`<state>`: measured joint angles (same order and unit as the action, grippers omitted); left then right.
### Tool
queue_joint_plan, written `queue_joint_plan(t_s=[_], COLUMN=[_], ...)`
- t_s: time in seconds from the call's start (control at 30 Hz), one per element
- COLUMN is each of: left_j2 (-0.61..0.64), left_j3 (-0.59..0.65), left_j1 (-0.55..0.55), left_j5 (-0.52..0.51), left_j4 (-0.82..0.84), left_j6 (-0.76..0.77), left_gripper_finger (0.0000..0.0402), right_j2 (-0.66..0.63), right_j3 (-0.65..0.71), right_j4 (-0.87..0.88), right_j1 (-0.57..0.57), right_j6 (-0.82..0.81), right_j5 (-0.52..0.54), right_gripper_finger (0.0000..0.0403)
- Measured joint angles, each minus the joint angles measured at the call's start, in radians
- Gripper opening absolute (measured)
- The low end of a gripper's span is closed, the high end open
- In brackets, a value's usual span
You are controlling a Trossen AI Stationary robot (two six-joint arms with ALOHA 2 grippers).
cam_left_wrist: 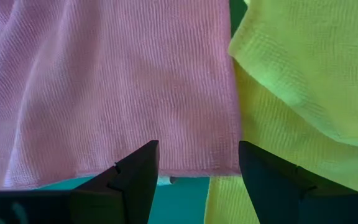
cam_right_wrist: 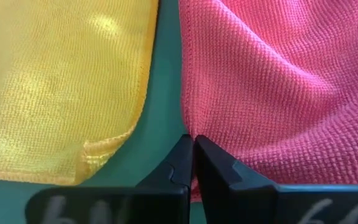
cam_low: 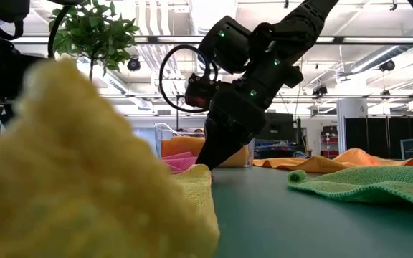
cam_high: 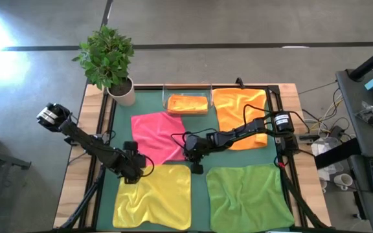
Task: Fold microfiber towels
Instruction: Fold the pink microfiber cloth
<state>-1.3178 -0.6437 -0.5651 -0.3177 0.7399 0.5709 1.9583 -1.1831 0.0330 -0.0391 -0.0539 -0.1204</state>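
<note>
Both arms are working at the pink towel [cam_high: 157,134], which is lying spread in the middle of the tabletop [cam_high: 198,184], just above the yellow towel [cam_high: 154,197] at lower left. The right tool [cam_high: 195,159] is sitting at the pink towel's lower right corner; in its wrist view the fingers are pressed together right at the hem, seemingly pinching that edge, though I cannot be sure cloth is actually between them. The left tool [cam_high: 133,172] is hovering at the pink towel's lower left corner, fingers [cam_left_wrist: 129,180] half open over the hem, nothing caught yet.

The green towel [cam_high: 248,197] at lower right and an orange towel [cam_high: 240,113] at upper right are lying flat and unfolded; another orange one [cam_high: 186,102] is sitting in the tray [cam_high: 168,105] at top centre.

So this looks like the start of the pink towel's first fold. Next, the left tool needs to drop and close on its corner, then both should be lifting the near edge together and carrying it toward the far edge.
</note>
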Motion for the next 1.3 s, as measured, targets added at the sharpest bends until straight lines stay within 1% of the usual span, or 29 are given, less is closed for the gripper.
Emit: queue_joint_plan(t_s=[0.17,0.3,0.47,0.73,0.83,1.13,1.3], left_j2=[-0.001,-0.032,-0.081,-0.091,-0.091,-0.091,-0.09], left_j3=[0.001,0.01,0.004,-0.009,-0.008,-0.01,-0.01], left_j1=[0.0,0.0,0.001,0.001,0.001,0.001,0.001], left_j5=[0.04,0.019,0.019,0.02,0.021,0.022,0.022], left_j4=[-0.039,-0.055,-0.052,-0.053,-0.052,-0.05,-0.05], left_j6=[0.0,0.0,0.002,0.001,0.001,0.0,-0.001], left_gripper_finger=[0.0205,0.0205,0.0205,0.0201,0.0181,0.0081,0.0041], right_j2=[0.0,0.0,0.0,0.001,0.001,0.001,0.001], right_j3=[0.0,0.0,0.0,0.0,0.0,0.001,0.001], right_j4=[0.002,0.003,0.006,0.011,0.013,0.013,0.014], right_j1=[0.0,0.0,0.0,0.0,0.0,0.002,0.002], right_j6=[0.001,0.001,0.001,0.001,0.001,0.002,0.002], right_j5=[0.001,0.004,0.005,0.005,0.004,-0.011,-0.013], right_gripper_finger=[0.0009,0.0009,0.0009,0.0009,0.0009,0.0009,0.0009])
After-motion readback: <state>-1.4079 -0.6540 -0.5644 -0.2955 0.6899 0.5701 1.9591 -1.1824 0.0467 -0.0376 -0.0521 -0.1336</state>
